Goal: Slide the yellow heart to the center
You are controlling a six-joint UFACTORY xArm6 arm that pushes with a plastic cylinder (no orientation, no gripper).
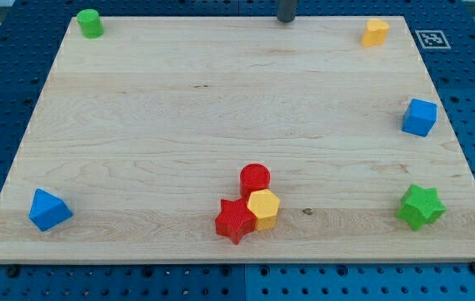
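Eight blocks lie on our wooden board (137,125). We log the yellow heart (375,32) at the far right corner, well apart from our tip (286,20) at the far edge. No jaws exist on our rod. Near the bottom edge, red cylinder (255,178), red star (235,221) and yellow hexagon (263,208) touch.

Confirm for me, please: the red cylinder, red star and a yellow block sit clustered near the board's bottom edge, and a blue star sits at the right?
Not quite: the star at the right is green, as the camera view shows. The red cylinder, red star and yellow block do cluster near the bottom edge.
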